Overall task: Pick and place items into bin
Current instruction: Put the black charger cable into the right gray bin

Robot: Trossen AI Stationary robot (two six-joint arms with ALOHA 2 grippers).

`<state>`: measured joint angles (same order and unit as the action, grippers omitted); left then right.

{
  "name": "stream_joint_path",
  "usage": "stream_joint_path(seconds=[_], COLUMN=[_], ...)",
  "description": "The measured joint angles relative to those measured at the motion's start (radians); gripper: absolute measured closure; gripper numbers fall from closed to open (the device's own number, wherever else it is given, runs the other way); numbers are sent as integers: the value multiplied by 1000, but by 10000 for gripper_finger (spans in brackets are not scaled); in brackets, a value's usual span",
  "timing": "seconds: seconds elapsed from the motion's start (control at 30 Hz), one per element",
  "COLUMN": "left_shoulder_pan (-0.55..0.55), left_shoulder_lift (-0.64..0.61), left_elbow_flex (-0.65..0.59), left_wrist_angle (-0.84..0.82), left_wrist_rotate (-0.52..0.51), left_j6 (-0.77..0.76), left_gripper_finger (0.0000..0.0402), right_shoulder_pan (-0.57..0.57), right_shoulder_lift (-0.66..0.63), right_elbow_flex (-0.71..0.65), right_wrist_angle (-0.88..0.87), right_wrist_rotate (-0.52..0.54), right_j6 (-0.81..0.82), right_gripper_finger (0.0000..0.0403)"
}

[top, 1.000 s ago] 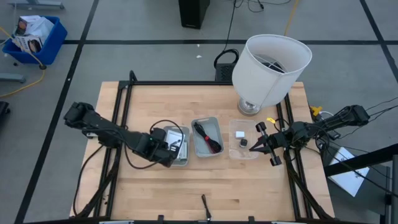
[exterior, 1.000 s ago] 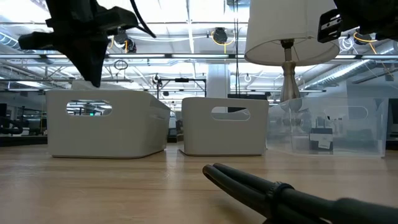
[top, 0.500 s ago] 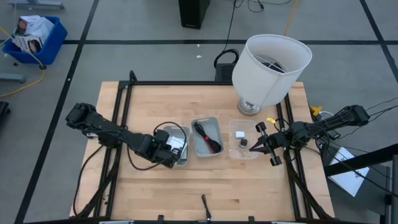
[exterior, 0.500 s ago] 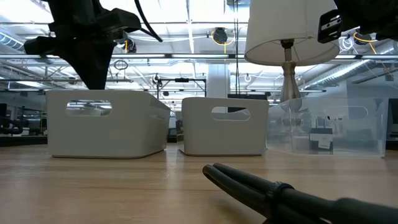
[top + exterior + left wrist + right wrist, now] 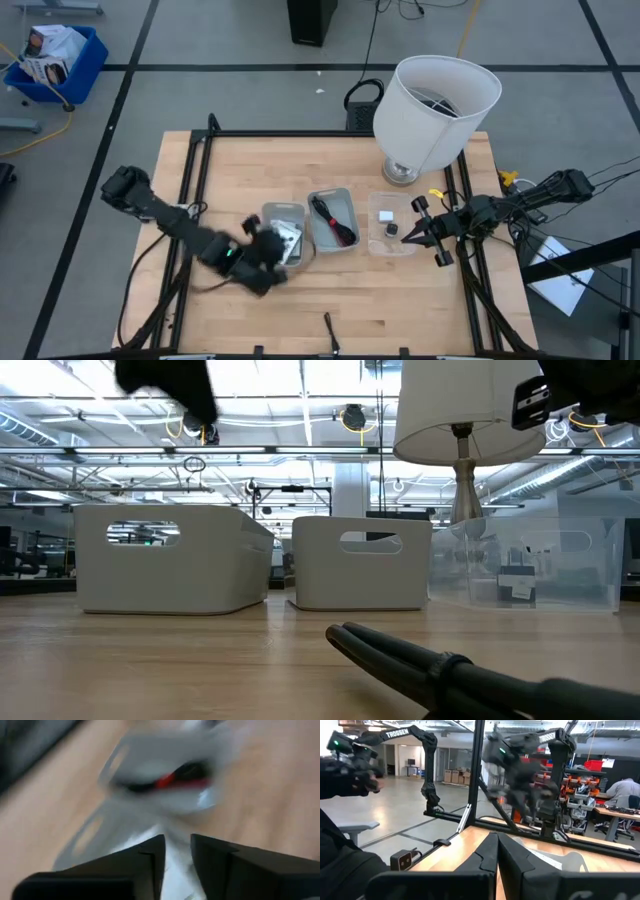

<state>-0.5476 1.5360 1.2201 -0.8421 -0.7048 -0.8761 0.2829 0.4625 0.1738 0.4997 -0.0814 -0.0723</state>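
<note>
Left gripper [image 5: 272,262], fingers parted and empty, is seen lower left of centre beside the bin [image 5: 284,233]; right gripper [image 5: 408,237] is kept clenched, idle, right of centre.

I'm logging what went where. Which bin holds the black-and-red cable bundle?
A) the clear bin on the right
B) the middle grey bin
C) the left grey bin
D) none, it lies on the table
B: in the high view the cable bundle lies inside the middle grey bin.

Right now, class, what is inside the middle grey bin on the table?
The middle grey bin holds a black-and-red cable bundle, lying diagonally across its floor. Whatever may lie beneath the bundle is covered, so it cannot be seen.
</note>
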Motion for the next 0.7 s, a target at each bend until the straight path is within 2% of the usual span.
stream_joint_path(seconds=[0.1,0.2,0.27,0.37,0.5,0.6,0.7], left_shoulder_pan=[-89,-113,-115,-106,-30,2,-16], left_shoulder_lift=[0,0,0,0,-50,-128,-207], left_elbow_flex=[-30,-78,-101,-166,-342,-495,-638], left_wrist_angle=[240,487,597,722,865,1119,1332], left_wrist_rotate=[-97,-68,-22,4,31,111,123], left_j6=[308,555,661,763,769,781,873], left_gripper_finger=[346,390,393,397,397,398,399], right_shoulder_pan=[0,0,0,-17,-73,-117,-150], right_shoulder_lift=[-16,-36,-52,-71,-101,-134,-181], right_elbow_flex=[0,0,0,0,-43,-110,-139], right_wrist_angle=[-33,-68,-91,-120,-111,-83,-11], right_wrist_rotate=[0,-1,-1,0,2,3,0], right_j6=[0,8,8,7,41,78,94], right_gripper_finger=[400,402,402,402,402,403,403])
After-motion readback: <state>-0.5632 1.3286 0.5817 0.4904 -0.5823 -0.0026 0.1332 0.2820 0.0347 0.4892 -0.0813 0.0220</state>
